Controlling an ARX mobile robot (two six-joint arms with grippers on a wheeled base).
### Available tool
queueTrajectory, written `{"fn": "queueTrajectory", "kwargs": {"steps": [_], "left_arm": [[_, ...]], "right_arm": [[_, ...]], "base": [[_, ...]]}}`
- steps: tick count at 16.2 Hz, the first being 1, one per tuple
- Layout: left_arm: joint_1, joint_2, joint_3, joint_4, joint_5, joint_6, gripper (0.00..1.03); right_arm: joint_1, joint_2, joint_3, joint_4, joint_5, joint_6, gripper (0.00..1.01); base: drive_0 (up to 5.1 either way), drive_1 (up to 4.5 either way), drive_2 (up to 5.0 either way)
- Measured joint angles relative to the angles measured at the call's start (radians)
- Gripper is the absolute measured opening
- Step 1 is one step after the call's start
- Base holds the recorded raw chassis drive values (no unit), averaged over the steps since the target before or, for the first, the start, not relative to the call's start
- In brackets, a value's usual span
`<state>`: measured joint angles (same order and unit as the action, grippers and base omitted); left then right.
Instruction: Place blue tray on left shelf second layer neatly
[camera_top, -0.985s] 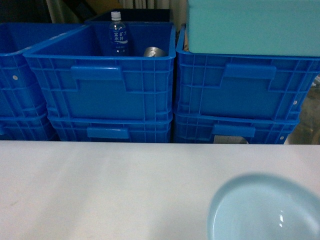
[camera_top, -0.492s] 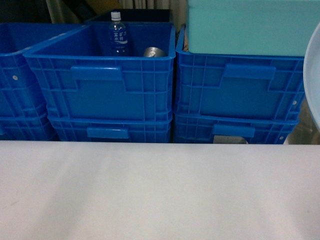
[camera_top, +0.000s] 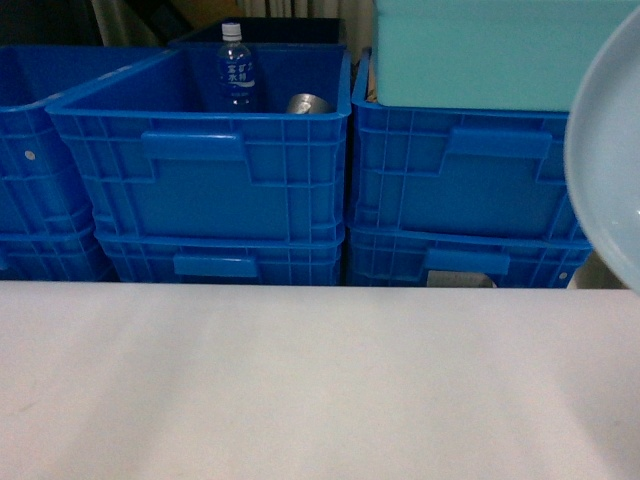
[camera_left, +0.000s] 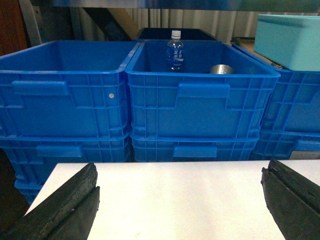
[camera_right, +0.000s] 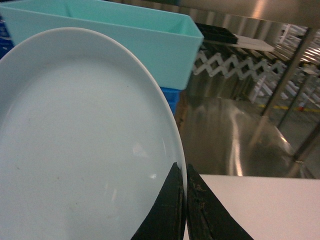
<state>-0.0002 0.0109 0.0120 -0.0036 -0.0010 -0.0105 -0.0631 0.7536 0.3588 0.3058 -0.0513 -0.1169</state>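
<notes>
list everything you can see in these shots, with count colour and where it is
blue tray: one, pale blue, lifted at right, rim pinched in right gripper
crates: at least six visible, dark blue, stacked behind table
turquoise box: one, on top of right crate stack
bottle: one, clear with blue label, upright in middle top crate
metal can: one, silver, beside the bottle
table: one, white, foreground
left gripper: black, open, over table
right gripper: black, shut on tray rim

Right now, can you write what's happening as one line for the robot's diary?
phase: carrying | right pincer: shut on blue tray rim, tray raised off white table | left pincer: open, holding nothing | shelf placement: not yet done
</notes>
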Motion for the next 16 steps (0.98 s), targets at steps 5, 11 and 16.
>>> {"fn": "queueTrajectory", "kwargs": {"steps": [5,11,16], "left_arm": [[0.0,0.0,0.0,0.0,0.0,0.0,0.98],[0.0,0.0,0.0,0.0,0.0,0.0,0.98],[0.0,0.0,0.0,0.0,0.0,0.0,0.98]], "right_arm": [[-0.05,0.002,-0.047,-0.016,-0.014,0.008,0.02],[-0.049,0.002,-0.056,0.028,-0.022,0.013,0.02],[-0.035,-0.048,-0.07,0.06,-0.016,-0.054,0.02]], "base": [[0.0,0.0,0.0],[0.0,0.0,0.0],[0.0,0.0,0.0]]}}
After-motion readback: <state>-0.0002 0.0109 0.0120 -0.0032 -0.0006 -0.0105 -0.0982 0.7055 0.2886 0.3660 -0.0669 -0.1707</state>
